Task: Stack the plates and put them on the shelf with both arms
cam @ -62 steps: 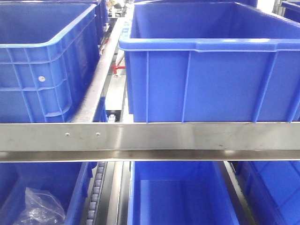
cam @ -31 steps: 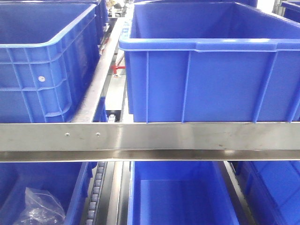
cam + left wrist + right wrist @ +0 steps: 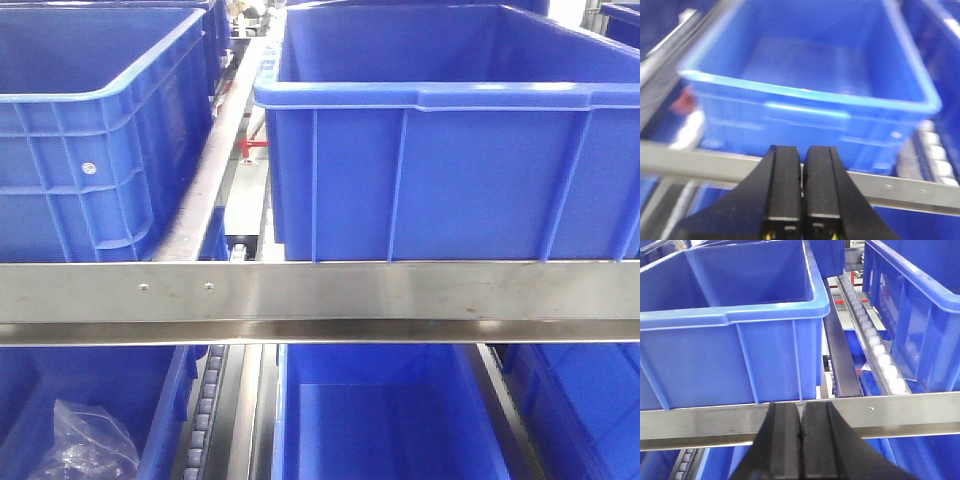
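shelf [image 3: 320,292]: i am facing its steel front rail, whose long axis is running flat from left to right across the front view; the same rail is crossing both of my wrist views, tilting slightly down to the right in the left one.
plates: i am not finding them in any view, so i cannot tell where they are lying or which way they are pointing.
left gripper [image 3: 802,200]: my two black fingers are pressing together with only a thin seam between them, holding nothing, and pointing over the rail toward a blue crate [image 3: 810,90] behind it.
right gripper [image 3: 801,450]: my fingers here are also closing flat against each other, empty, hanging just in front of the rail and aiming at the corner of another blue crate [image 3: 735,325].
front view only: it is showing two upper crates side by side, a lower tier of crates under the rail, and a crumpled clear plastic bag [image 3: 85,445] sitting in the lower left crate; neither of my grippers is appearing there.
right wrist only: it is showing a track of white rollers [image 3: 875,345] running away from me between two crates.
left wrist only: it is looking blurred, giving a view down into its crate.
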You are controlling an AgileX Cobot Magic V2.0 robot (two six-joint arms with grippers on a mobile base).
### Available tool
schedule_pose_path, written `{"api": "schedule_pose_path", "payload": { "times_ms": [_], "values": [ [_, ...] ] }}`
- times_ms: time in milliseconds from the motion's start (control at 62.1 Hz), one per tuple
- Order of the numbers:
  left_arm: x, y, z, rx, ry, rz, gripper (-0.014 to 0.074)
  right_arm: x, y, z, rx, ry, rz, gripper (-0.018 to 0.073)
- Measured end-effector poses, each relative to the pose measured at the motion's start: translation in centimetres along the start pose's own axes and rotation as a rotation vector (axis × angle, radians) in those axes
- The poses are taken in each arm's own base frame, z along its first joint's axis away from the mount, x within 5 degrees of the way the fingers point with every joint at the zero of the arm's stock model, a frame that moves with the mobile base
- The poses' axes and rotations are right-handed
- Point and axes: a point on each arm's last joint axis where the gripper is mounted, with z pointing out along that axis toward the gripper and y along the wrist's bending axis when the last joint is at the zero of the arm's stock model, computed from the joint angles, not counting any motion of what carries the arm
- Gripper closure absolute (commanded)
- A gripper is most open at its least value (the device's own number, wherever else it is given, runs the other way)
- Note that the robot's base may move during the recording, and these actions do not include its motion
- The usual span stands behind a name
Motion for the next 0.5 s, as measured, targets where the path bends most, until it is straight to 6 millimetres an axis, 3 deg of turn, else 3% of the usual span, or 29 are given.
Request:
{"api": "schedule_pose_path", "payload": {
  "times_ms": [242, 499],
  "values": [
    [6.0, 0.2, 0.2, 0.092, -0.066, -0.017, 0.0506, 0.0, 0.0, 0.0, 0.0, 0.0, 0.0, 0.0507],
    [5.9, 0.2, -0.2, 0.108, -0.115, -0.048, 0.0506, 0.0, 0.0, 0.0, 0.0, 0.0, 0.0, 0.0507]
  ]
}}
